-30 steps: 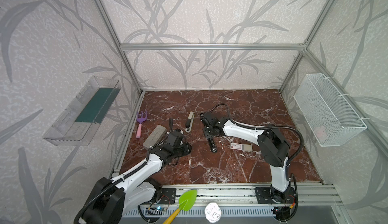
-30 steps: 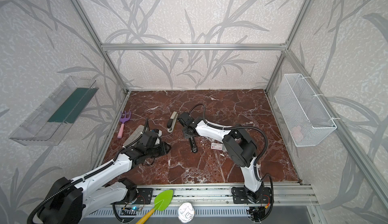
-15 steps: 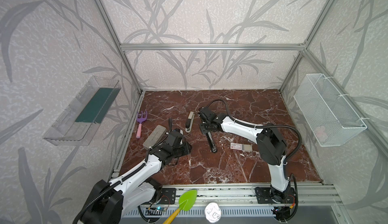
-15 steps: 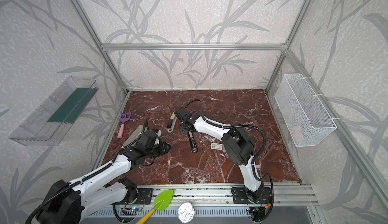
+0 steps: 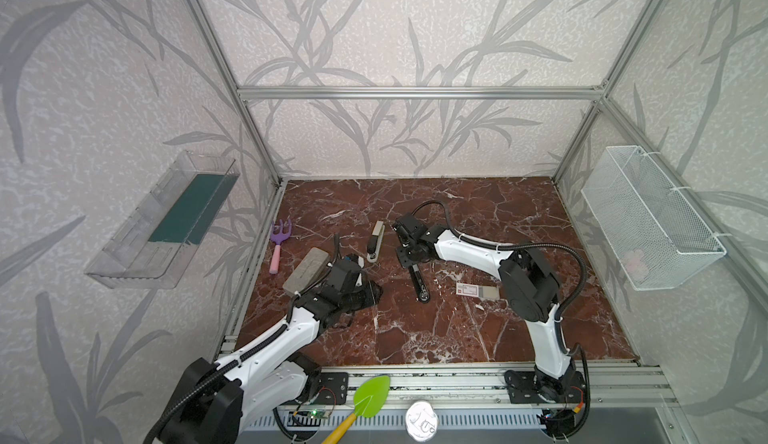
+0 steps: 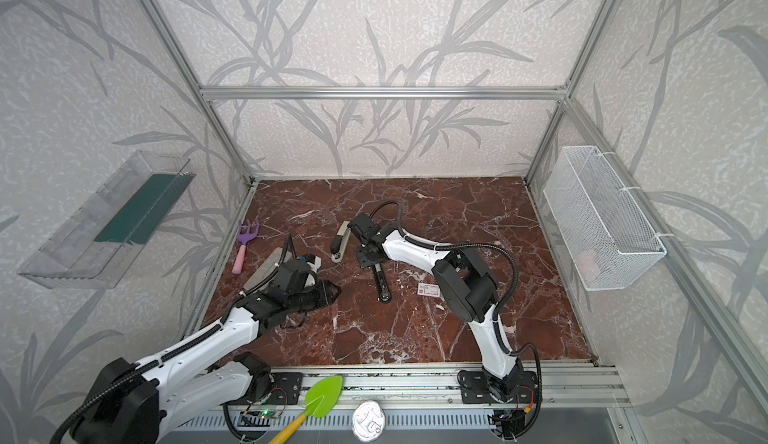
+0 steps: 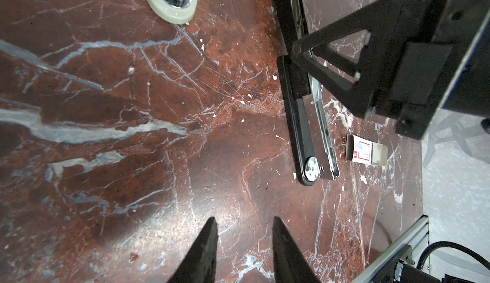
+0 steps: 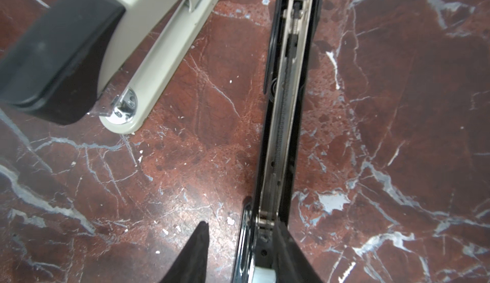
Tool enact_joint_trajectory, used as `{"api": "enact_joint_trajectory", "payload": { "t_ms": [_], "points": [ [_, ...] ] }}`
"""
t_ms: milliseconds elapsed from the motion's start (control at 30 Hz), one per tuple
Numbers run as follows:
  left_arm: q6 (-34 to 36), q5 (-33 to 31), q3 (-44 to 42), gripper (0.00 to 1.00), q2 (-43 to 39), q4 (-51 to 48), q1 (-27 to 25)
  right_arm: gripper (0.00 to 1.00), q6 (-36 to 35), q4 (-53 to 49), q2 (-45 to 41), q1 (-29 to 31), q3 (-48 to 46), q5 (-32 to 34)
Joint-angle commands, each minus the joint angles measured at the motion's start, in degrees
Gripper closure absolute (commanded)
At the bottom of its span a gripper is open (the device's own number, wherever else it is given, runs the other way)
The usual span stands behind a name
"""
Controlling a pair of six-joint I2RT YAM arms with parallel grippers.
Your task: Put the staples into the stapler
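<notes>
The stapler (image 5: 418, 281) lies folded open mid-table, all black; the right wrist view shows a spring (image 8: 285, 104) along its silver rail (image 8: 278, 135), too small in both top views. The staples (image 5: 471, 290), boxed in white, lie near its rounded end, open marble (image 5: 415, 338) in front. The right gripper (image 8: 240, 224) straddles the hinge (image 8: 265, 219), jaws apart; the left gripper (image 7: 244, 219) hovers spread, empty
</notes>
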Motion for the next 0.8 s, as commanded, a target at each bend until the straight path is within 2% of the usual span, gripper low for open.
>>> {"api": "enact_joint_trajectory", "payload": {
  "t_ms": [0,767],
  "points": [
    [-0.3,0.4,-0.6,0.63,-0.8,0.9,0.4,0.59,1.0,-1.1,-1.4,-0.1,-1.3,-0.9],
    [-0.8,-0.2,-1.0,0.64,-0.2,0.9,0.4,0.62,2.8,-0.2,-6.8,1.4,-9.6,-2.1]
  ]
}}
